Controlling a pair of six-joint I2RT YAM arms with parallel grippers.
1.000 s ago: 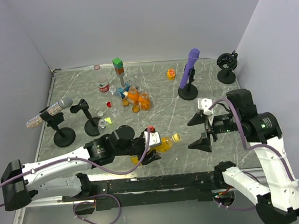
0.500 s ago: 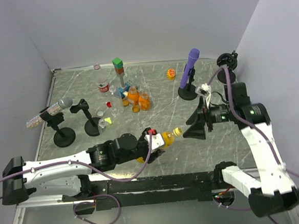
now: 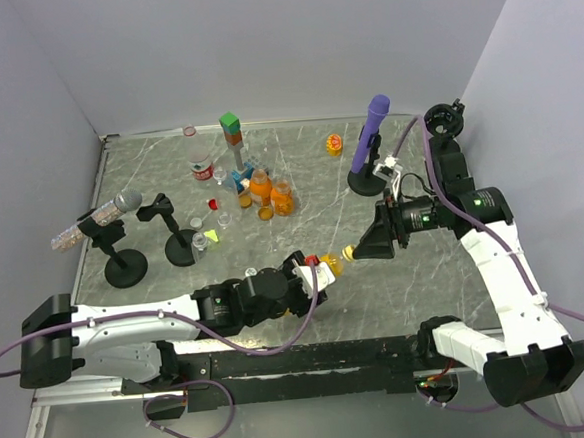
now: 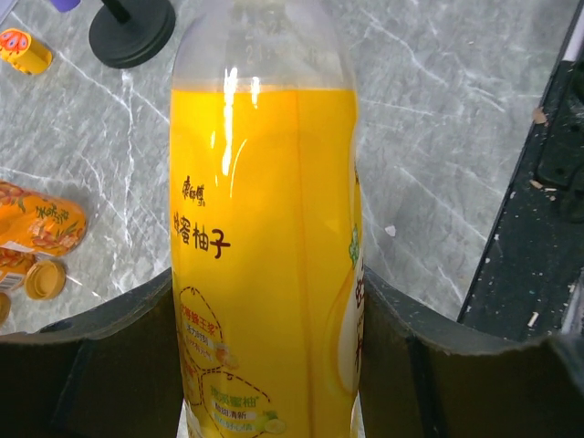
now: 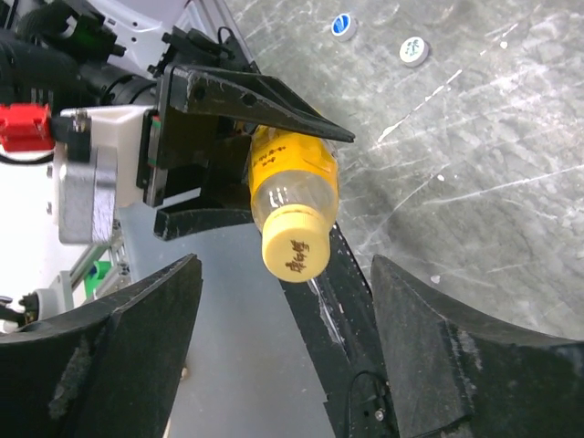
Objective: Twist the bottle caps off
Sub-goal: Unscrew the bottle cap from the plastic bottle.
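Observation:
A yellow juice bottle (image 3: 323, 271) hangs above the table's near edge, lying sideways, its neck pointing right. My left gripper (image 3: 302, 283) is shut on the bottle's labelled body (image 4: 265, 228), one finger (image 4: 109, 365) on each side. Its yellow bottle cap (image 3: 347, 252) points at my right gripper (image 3: 366, 244). In the right wrist view the cap (image 5: 295, 244) sits between the open jaws of the right gripper (image 5: 287, 274), with a gap on both sides. Neither right fingertip (image 5: 182, 283) touches the cap.
Several more bottles (image 3: 260, 186) cluster at the back left beside stacked green and orange blocks (image 3: 231, 128). A purple microphone (image 3: 371, 133) stands at the back right and a grey one (image 3: 121, 204) at the left. Loose caps (image 3: 213, 203) lie near black stands (image 3: 179, 247).
My right gripper has swung left and forward until its jaws straddle the yellow cap. The left arm has carried the bottle a little to the right, towards it.

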